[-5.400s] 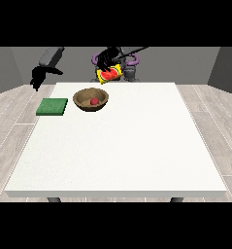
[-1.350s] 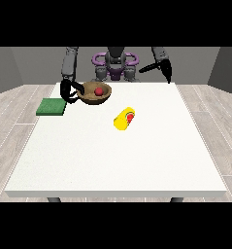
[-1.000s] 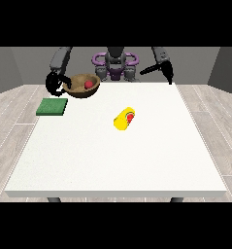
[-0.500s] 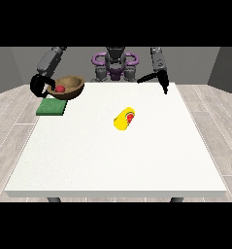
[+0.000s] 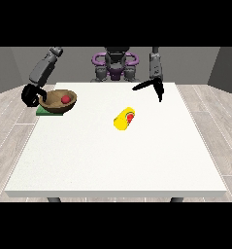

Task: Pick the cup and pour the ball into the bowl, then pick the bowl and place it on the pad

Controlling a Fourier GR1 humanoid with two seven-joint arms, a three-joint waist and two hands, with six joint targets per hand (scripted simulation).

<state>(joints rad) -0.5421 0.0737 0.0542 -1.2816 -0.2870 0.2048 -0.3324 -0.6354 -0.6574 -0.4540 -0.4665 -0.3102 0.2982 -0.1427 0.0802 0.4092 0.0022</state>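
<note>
The brown bowl (image 5: 59,101) with the red ball (image 5: 65,99) inside sits over the green pad (image 5: 45,111) at the desk's (image 5: 117,160) far corner, on the view's left; the robot hand at the view's left (image 5: 31,94) is curled round its rim. The yellow cup (image 5: 124,119) lies on its side near the desk's middle; the robot hand at the view's right (image 5: 154,86) hangs above the desk with straight fingers spread apart, holding nothing.

Open table with one obstacle at its middle

The yellow cup (image 5: 124,118) lay on its side near the centre of the white table (image 5: 117,165), the only thing blocking a pass there; the whole near half stood bare. At the far corner on the view's left, the bowl (image 5: 59,101) over the green pad (image 5: 52,110) and the hand at the view's left (image 5: 31,95) crowded the edge. The hand at the view's right (image 5: 154,87) hung over the far side, well apart from the cup.
</note>
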